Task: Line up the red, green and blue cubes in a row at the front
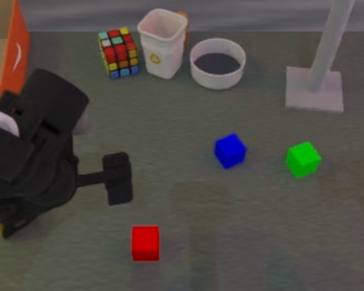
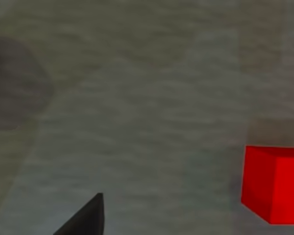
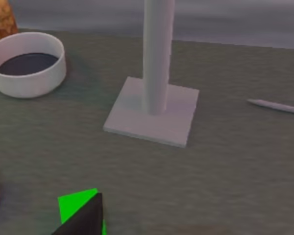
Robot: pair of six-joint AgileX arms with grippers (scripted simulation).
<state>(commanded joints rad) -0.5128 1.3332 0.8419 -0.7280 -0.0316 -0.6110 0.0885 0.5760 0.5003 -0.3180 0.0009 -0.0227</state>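
As cubes looked rigid & light, left end effector (image 1: 117,178) hovered; spread or pinched: can't tell.
Red cube (image 1: 145,243) on worktop: grip opposite flat faces.

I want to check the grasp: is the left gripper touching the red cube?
Apart. In the top view, bare table shows between the left gripper and the red cube.

Red cube (image 1: 145,243) front-left — blue cube (image 1: 230,150) mid, green cube (image 1: 303,159) right.
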